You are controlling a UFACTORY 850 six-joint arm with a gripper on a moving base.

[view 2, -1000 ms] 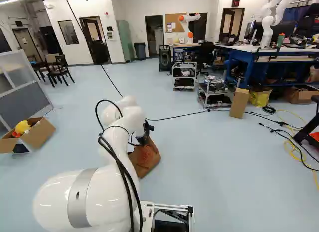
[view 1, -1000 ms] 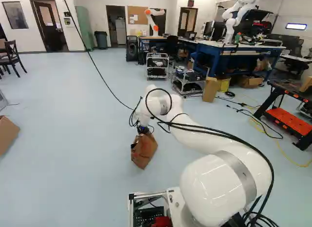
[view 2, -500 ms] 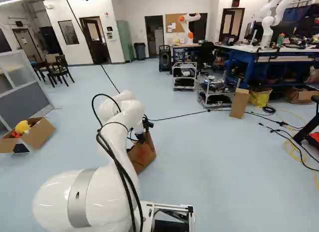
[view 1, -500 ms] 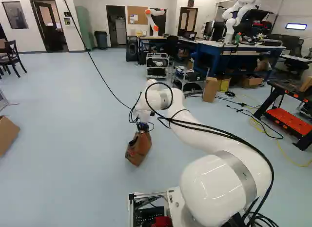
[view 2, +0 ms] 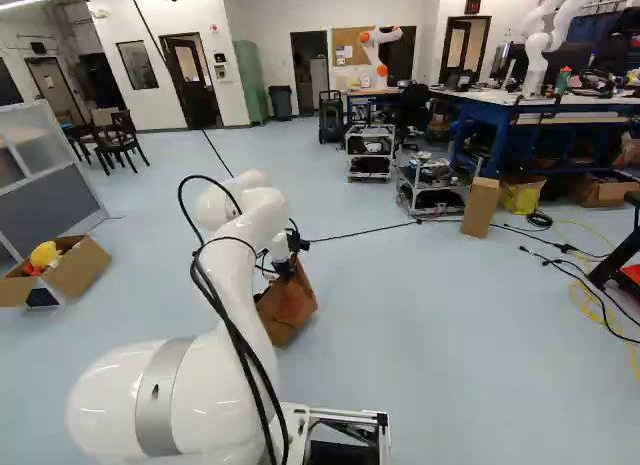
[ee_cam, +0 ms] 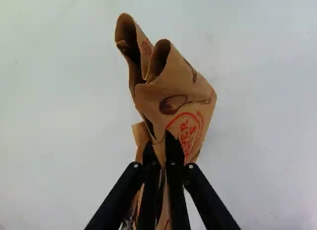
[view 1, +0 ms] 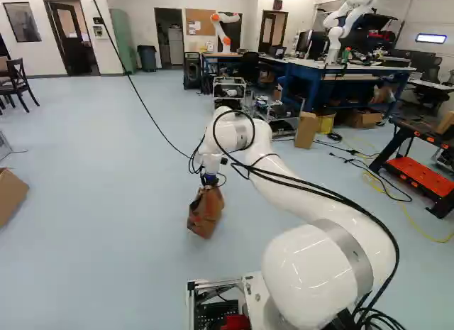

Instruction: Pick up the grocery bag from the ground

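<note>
Hanging at seven o'clock from the middle of both base views, the paper bag [view 1: 206, 215] tilts beneath the claw [view 1: 208, 184], which is clenched on its gathered paper. The wrist view shows the fingers [ee_cam: 174, 147] pinching it, with curled folds ahead of them. Only the right base view shows the yellow thing [view 2: 45, 254] in the open box [view 2: 82, 269], at nine o'clock; the left base view shows more of the orange shelf [view 1: 420, 177], at three. Counting gives one bag, two fingers, one wheeled rack [view 2: 370, 132] at one o'clock and a second rack [view 2: 434, 206] at two in the right base view, plus another robot [view 1: 225, 19] at twelve and another robot [view 1: 336, 40] at one in the left
</note>
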